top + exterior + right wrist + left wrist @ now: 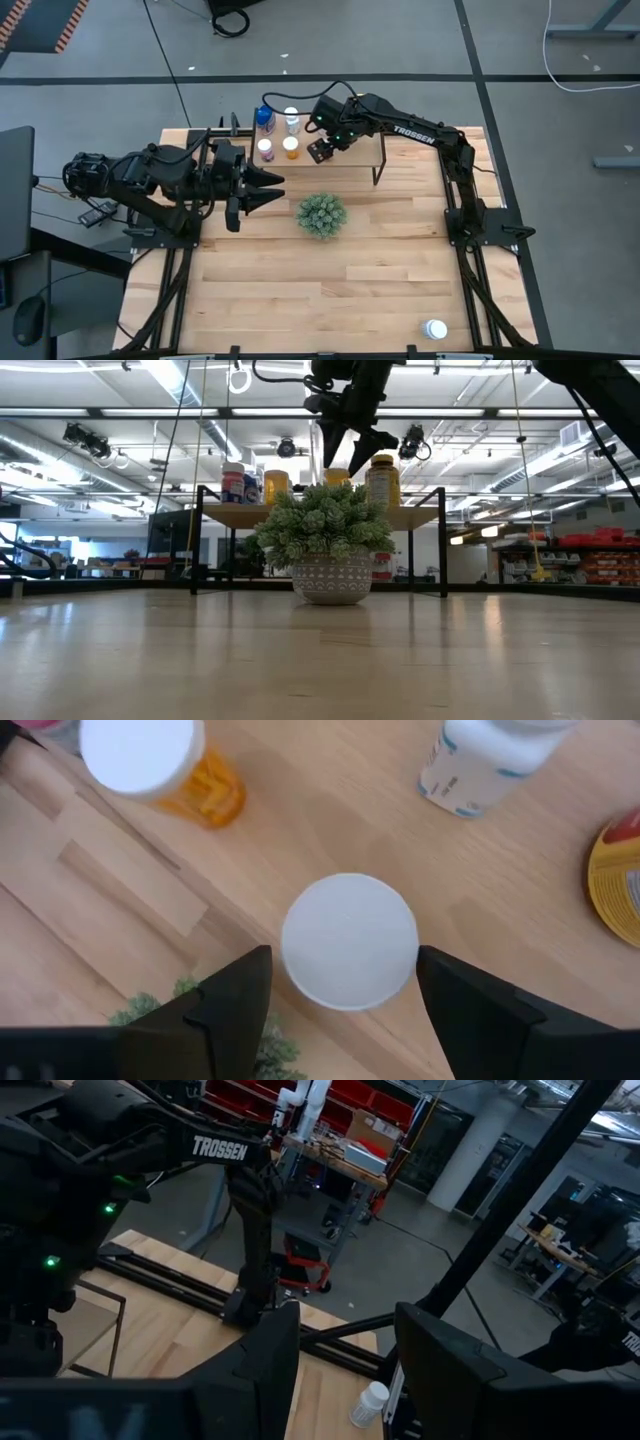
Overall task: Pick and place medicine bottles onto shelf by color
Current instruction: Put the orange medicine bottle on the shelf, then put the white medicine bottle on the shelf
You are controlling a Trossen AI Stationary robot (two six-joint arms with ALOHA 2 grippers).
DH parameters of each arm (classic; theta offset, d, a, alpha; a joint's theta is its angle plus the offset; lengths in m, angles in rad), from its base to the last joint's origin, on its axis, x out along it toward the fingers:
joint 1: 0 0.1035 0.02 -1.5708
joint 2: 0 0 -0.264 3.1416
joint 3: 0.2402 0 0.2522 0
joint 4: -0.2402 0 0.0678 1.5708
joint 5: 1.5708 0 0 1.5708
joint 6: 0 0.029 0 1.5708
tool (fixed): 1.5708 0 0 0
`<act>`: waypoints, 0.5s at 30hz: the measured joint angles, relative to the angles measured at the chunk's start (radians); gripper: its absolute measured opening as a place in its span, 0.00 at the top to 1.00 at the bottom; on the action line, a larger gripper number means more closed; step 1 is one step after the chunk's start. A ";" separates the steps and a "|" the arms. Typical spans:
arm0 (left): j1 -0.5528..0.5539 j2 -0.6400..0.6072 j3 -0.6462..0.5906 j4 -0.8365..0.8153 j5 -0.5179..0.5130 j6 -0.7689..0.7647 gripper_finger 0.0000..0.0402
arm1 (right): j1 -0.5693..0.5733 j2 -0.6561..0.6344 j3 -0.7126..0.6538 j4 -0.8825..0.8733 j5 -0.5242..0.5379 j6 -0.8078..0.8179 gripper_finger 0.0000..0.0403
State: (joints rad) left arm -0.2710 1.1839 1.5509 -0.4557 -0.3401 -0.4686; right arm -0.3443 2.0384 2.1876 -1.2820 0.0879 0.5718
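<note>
Medicine bottles: several are standing on the shelf [355, 160], among them a blue one [264, 118], a white one [292, 120], a purple-bodied one [266, 150] and an orange one [291, 148]; one white-capped bottle [434, 329] is waiting alone at the near right corner of the bench [330, 290].
Step in hand: the right gripper [320, 150] is hovering over the shelf beside the orange bottle, straddling a white-capped bottle [349, 940] that is standing on the board, with a gap showing on both sides of the cap (this reads as a release, not a pick).
Right gripper state: its fingers are standing wide, touching nothing.
Left gripper: the left gripper [262, 190] is waiting over the bench just beside the green plant [321, 215], half-parted and holding nothing.
Next move: lifting straight up clear of the cap without tipping the bottle or its neighbours, then reaching for the lone bottle at the bench corner.
Risk: the shelf bottles are crowding close together, so a sideways exit could knock one over.
</note>
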 joint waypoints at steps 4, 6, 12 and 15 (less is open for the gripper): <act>0.000 0.000 0.000 0.000 0.000 -0.001 0.57 | 0.000 0.000 0.000 0.013 0.000 0.001 0.36; 0.000 0.000 0.000 0.000 0.000 -0.007 0.57 | 0.000 0.000 0.000 0.017 0.000 0.001 0.36; 0.000 0.000 0.000 -0.007 0.000 -0.019 0.57 | 0.000 0.000 0.002 0.014 0.032 -0.004 0.36; 0.000 0.000 0.000 -0.006 0.000 -0.018 0.57 | 0.000 0.000 0.008 0.021 0.036 -0.007 0.36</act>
State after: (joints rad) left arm -0.2710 1.1839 1.5509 -0.4622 -0.3401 -0.4870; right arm -0.3443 2.0381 2.1952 -1.2613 0.1241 0.5644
